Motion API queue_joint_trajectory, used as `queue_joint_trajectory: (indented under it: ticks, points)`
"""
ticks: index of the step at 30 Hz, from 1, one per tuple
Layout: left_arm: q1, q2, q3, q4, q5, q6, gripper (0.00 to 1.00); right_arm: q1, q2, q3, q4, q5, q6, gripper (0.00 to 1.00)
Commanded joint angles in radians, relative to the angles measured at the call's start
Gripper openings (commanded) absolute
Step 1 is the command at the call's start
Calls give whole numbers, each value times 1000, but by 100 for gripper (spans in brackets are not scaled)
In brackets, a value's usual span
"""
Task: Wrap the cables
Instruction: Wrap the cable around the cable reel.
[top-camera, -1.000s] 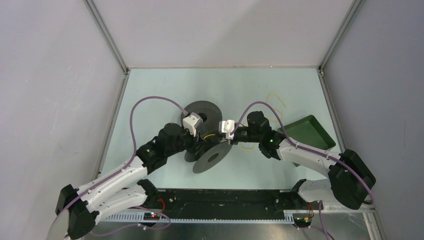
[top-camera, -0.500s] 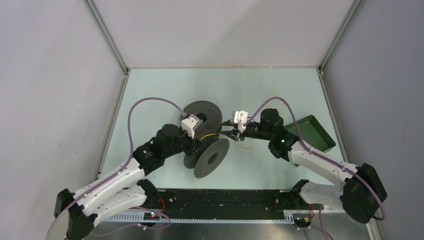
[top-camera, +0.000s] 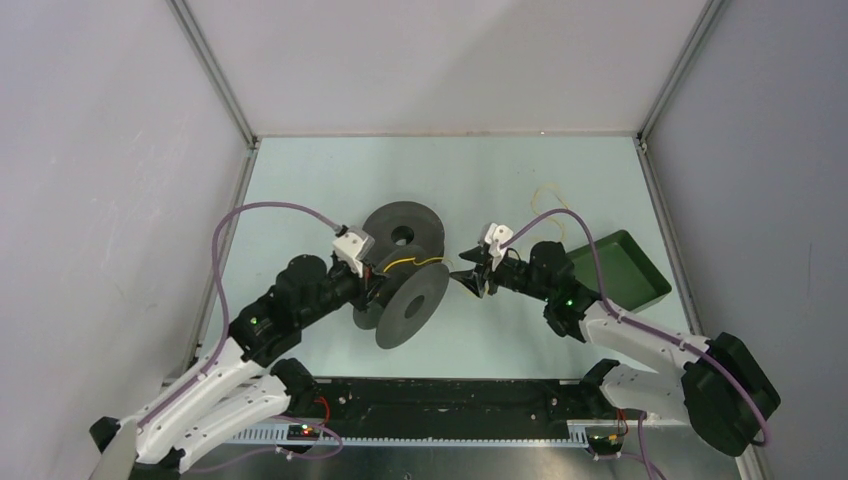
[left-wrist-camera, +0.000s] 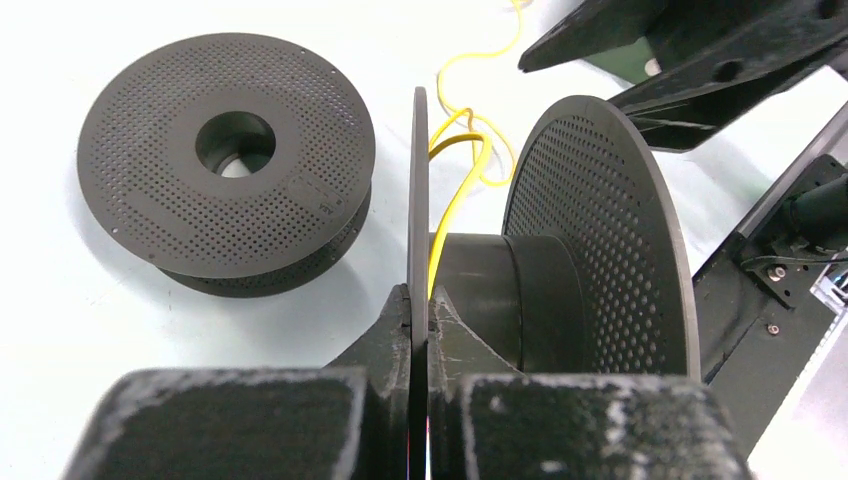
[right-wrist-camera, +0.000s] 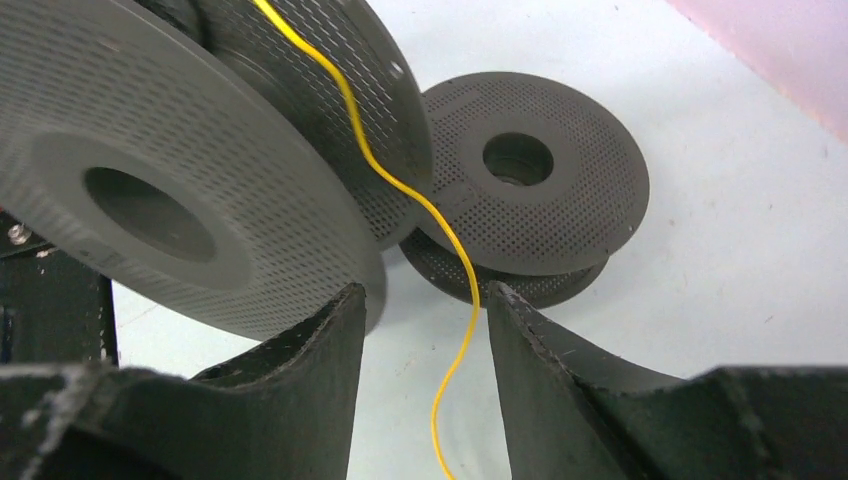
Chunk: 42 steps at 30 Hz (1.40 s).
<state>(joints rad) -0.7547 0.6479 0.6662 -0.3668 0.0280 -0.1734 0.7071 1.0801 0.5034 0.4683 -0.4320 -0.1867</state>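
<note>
The left fingers (left-wrist-camera: 398, 328) are closed tightly on the thin edge of one side disc of a dark grey spool (top-camera: 412, 300), and this held spool stands on its edge, with its perforated discs upright and a little above the surface (top-camera: 320, 180). The yellow cable (left-wrist-camera: 455, 200) comes out from the hub of the held spool, rises between the two discs and goes over them toward the right arm, and some loose curves of it lie on the surface behind the spool. In the right wrist view the same cable hangs down from the spool and passes through the gap between the right fingers (right-wrist-camera: 335, 340). These fingers are apart with a medium gap and they hold nothing; the cable runs close to one of them, but I cannot tell if it touches. A second spool (top-camera: 405, 228) lies flat on the surface just behind the held spool. A green tray (top-camera: 615, 265) sits at the right side of the surface, near the right arm.
</note>
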Motion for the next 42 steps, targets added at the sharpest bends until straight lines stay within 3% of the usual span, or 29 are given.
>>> queue_joint_trajectory:
  ticks: [1,8,24,26,34,42]
  points:
    - [6,-69,55,33,-17,10,0,-4,35,-49,150,73,98,52]
    - [5,-141,47,18,-24,5,0,-2,185,-171,394,43,69,53]
    - [5,-187,87,5,-54,-41,0,-1,565,-181,787,-4,106,54]
    - [7,-189,97,5,-55,-53,0,-1,592,-181,814,-6,105,52]
    - [44,-156,188,5,23,-115,0,15,658,-181,872,-55,93,26]
    - [201,-139,244,48,27,-264,0,62,637,-187,870,-31,95,0]
